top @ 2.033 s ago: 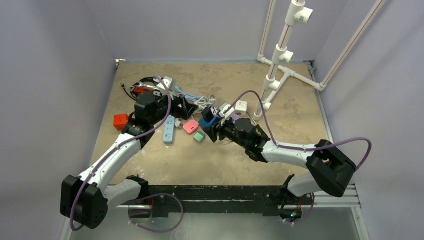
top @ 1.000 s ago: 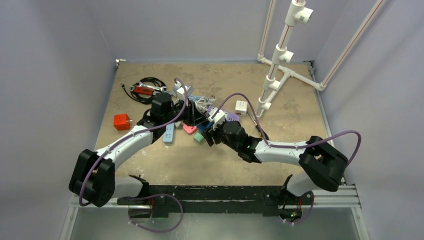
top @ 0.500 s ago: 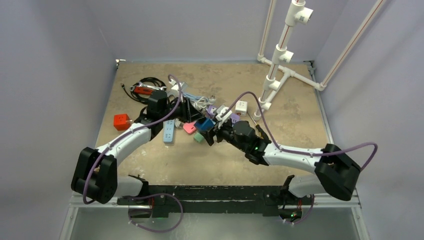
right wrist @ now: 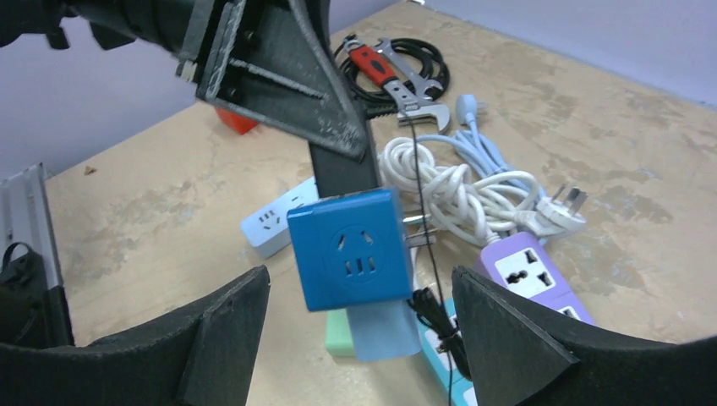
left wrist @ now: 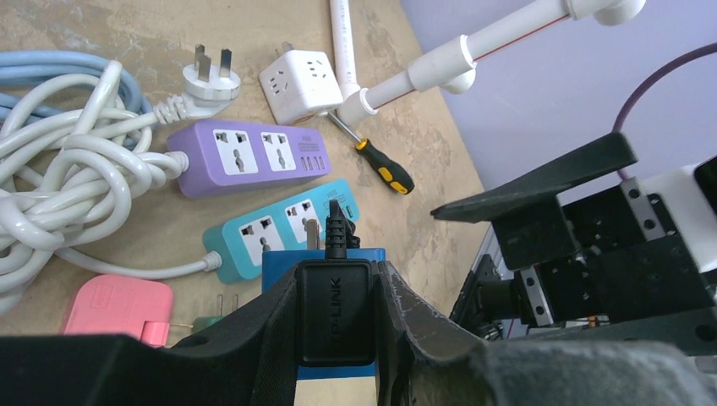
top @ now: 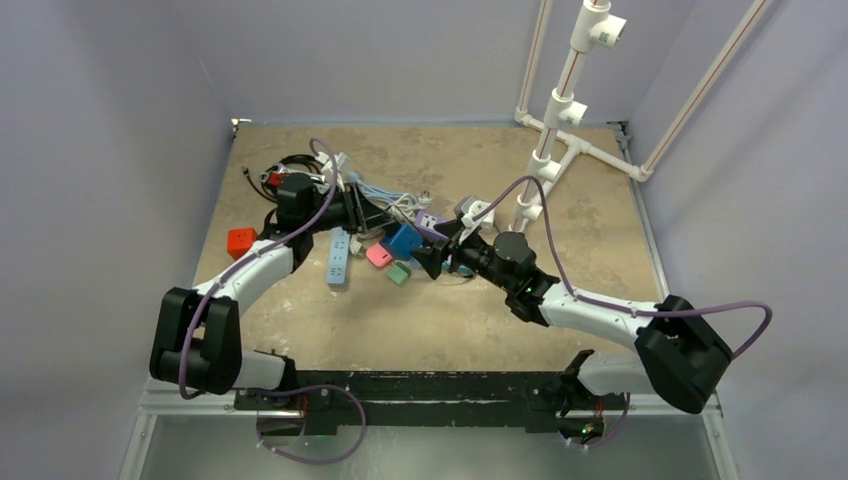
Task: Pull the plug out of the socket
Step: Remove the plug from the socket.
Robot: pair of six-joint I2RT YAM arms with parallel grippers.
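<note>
1. Left gripper (left wrist: 336, 279): jaws narrow, clamped on the two sides of the black plug (left wrist: 335, 313), a boxy adapter with a thin black cord leaving its far end.
2. The black plug sits in one face of the blue cube socket (right wrist: 351, 249) and is not yet pulled out.
3. The blue cube socket is off the table (top: 560, 215), mid-air near the middle of the workspace. Only the plug carries it.
4. Right gripper (right wrist: 359, 279): jaws spread wide, one finger on each side of the cube. In the right wrist view a gap shows on both sides and there is no contact.
5. On the table beneath and behind the cube lie a teal power strip (left wrist: 279, 233), a purple power strip (left wrist: 245, 156) beside it, a coiled white cable (left wrist: 76, 169) and a screwdriver (left wrist: 385, 167).
</note>
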